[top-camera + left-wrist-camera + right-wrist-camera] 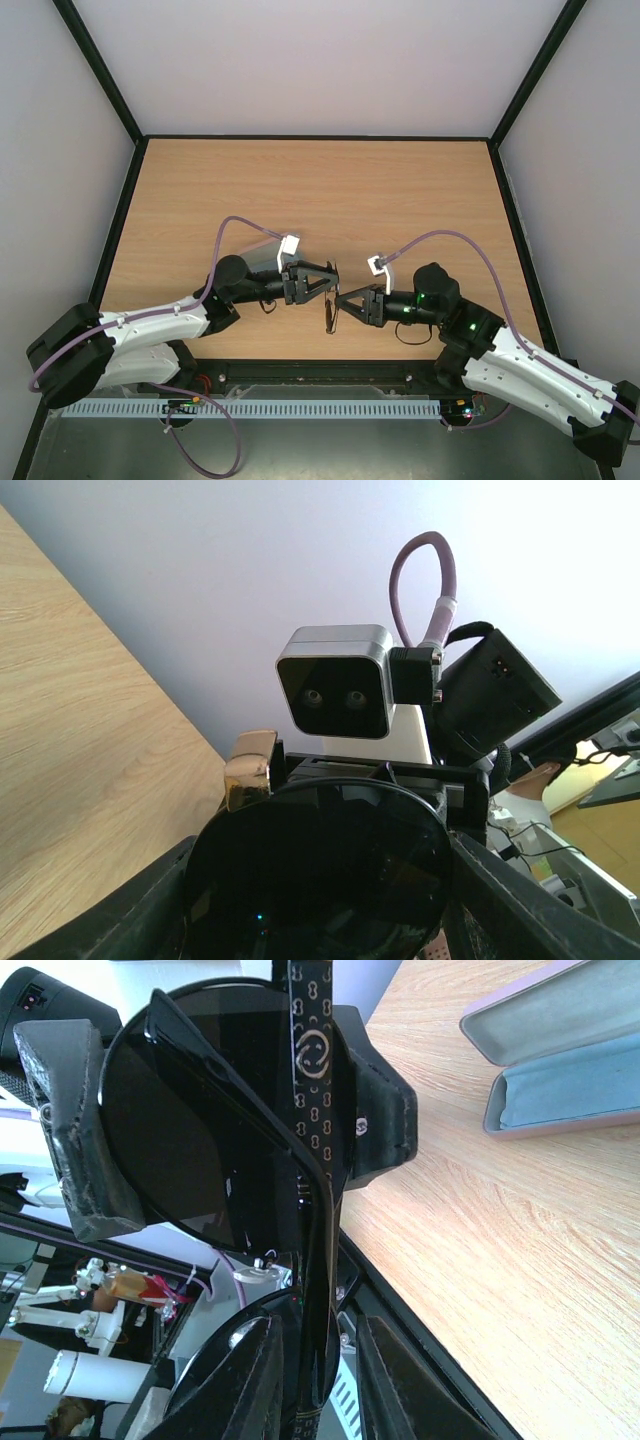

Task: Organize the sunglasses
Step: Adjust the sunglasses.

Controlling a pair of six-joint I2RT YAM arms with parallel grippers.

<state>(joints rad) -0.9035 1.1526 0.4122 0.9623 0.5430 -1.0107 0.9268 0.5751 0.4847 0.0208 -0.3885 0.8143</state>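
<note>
The sunglasses [331,305] hang on edge between my two grippers, above the table's near middle. They are black with dark lenses and a black temple arm with a gold pattern. My left gripper [333,278] is shut on one lens, which fills the lower middle of the left wrist view [320,880]. Its pads [75,1150] clamp that lens [200,1130] from both sides in the right wrist view. My right gripper [320,1330] straddles the lower frame and folded temple, with a small gap showing on each side. The pink case [560,1050] lies open on the table with a light blue cloth [575,1080] inside.
The wooden table [320,190] is bounded by a black rim [125,200] and pale walls. The near edge rail [440,1300] runs just below the grippers. The right wrist camera [335,680] faces the left one at close range.
</note>
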